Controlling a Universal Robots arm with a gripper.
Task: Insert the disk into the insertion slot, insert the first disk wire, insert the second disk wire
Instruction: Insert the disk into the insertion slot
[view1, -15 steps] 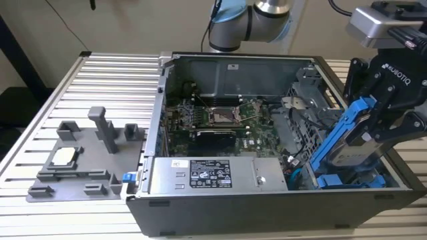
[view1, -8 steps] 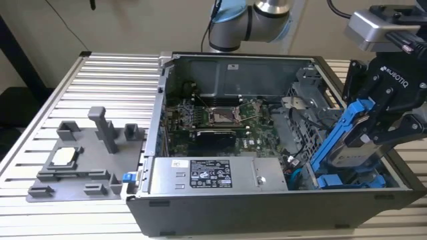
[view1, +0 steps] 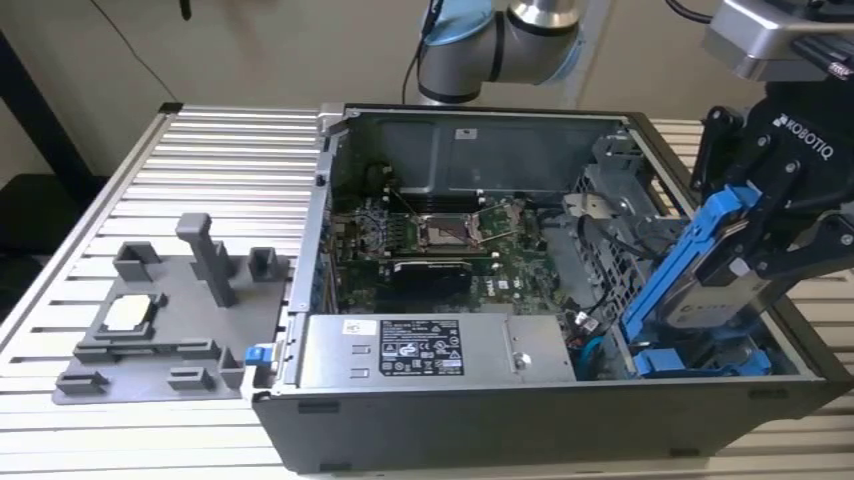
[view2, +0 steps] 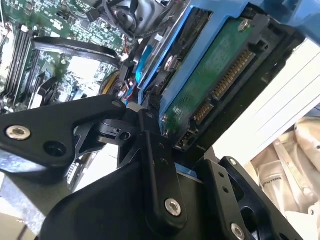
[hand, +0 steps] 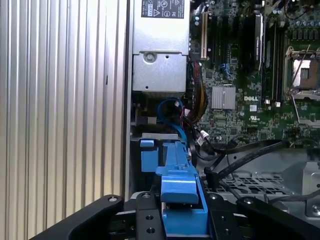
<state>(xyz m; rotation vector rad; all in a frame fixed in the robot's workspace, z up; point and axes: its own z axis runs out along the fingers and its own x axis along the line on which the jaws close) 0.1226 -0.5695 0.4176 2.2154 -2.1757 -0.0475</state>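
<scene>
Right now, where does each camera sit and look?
Exterior view: off the arm, looking down into the open computer case; arm and claw show, gripping the disk.
First wrist view: on the wrist, facing the motherboard; claw links show.
Second wrist view: on the wrist, facing the disk's green underside; claw links show.
Both wrist views share the disk and motherboard.

Pincer (view2: 182, 145) grips disk (view2: 210, 80) — connectors (view2: 231, 75) showing.
</scene>
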